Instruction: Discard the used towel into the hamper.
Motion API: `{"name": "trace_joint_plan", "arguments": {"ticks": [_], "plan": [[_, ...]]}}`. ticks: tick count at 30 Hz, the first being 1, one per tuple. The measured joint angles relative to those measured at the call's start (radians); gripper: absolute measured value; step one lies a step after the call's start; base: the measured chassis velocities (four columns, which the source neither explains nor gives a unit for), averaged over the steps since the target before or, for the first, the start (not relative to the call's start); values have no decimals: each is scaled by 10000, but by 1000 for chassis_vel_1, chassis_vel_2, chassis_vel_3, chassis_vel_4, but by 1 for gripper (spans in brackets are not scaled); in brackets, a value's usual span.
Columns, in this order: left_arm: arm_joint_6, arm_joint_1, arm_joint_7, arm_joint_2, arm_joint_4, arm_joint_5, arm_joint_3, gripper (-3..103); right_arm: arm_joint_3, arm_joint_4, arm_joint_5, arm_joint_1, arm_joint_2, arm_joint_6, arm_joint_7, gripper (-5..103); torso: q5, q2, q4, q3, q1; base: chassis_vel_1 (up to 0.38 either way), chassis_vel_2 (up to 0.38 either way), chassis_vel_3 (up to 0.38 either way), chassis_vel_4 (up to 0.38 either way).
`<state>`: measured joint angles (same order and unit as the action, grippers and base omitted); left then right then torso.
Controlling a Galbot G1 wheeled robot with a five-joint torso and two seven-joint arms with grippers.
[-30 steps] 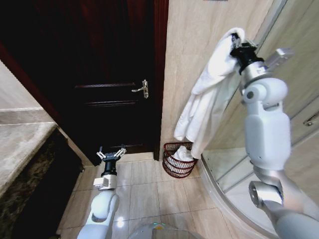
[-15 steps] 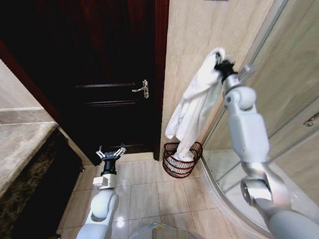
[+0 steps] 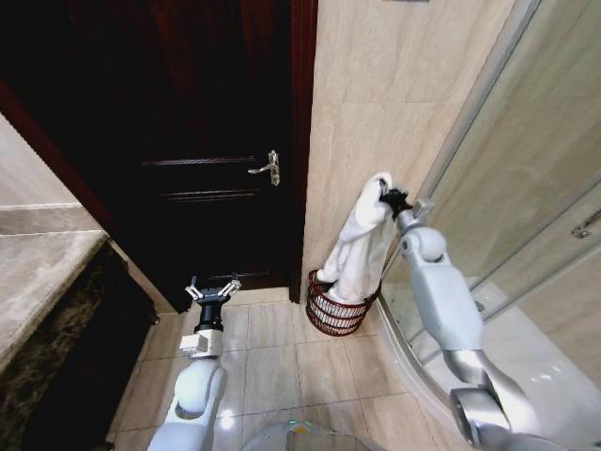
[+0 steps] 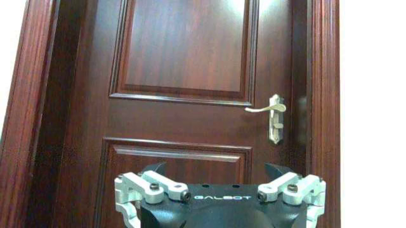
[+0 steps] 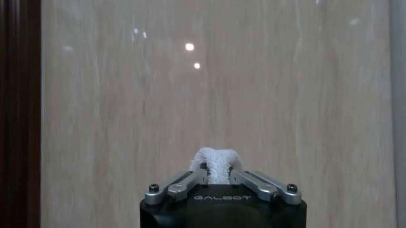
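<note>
A white towel [image 3: 361, 242] hangs from my right gripper [image 3: 388, 196], which is shut on its top fold against the beige wall. The towel's lower end reaches down into the hamper [image 3: 336, 310], a small dark reddish wire basket on the floor by the door frame. In the right wrist view the towel [image 5: 216, 164] shows as a white bunch pinched between the fingers [image 5: 180, 181]. My left gripper [image 3: 212, 290] stands open low over the floor tiles, facing the dark door, well left of the hamper; its spread fingers [image 4: 144, 185] frame the door panel.
A dark wooden door [image 3: 202, 141] with a brass handle [image 3: 267, 168] fills the left wall. A curved glass shower enclosure [image 3: 526, 188] stands at the right, its base rim close to the hamper. A stone counter [image 3: 38, 263] sits at the far left.
My right arm has lowered the towel a long way and brought it left, from head height to just above the hamper; its lower end now sits in the basket. The left arm has stayed put.
</note>
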<state>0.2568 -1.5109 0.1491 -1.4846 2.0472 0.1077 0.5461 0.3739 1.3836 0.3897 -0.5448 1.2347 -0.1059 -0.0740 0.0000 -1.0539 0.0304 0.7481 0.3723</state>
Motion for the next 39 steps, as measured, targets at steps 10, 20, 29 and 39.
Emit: {"name": "trace_joint_plan", "arguments": {"ticks": [10, 20, 29, 39], "plan": [[162, -173, 15, -71, 39, 15, 88, 100, 145, -988, -443, -556, 538, 351, 5, 3, 0, 0, -1, -1, 0, 0, 0, 0, 0], [244, -179, -2, -119, -29, 12, 94, 100, 604, -2630, -973, -1369, 1316, 1049, -523, 3, -3, -1, -2, 0, -1, 0, 0, 0, 0], [263, -204, 1, -80, 10, 36, 125, 100, 962, -5179, -1537, -1315, 2204, 1642, -726, 3, -1, 0, -1, 1, 0, 0, 0, 0, 0], [346, -227, 8, -77, -3, 49, 150, 100, 1027, -6713, -1604, -755, 2383, 944, -737, 3, -1, 0, 0, 1, 0, 0, 0, 0, 0]]}}
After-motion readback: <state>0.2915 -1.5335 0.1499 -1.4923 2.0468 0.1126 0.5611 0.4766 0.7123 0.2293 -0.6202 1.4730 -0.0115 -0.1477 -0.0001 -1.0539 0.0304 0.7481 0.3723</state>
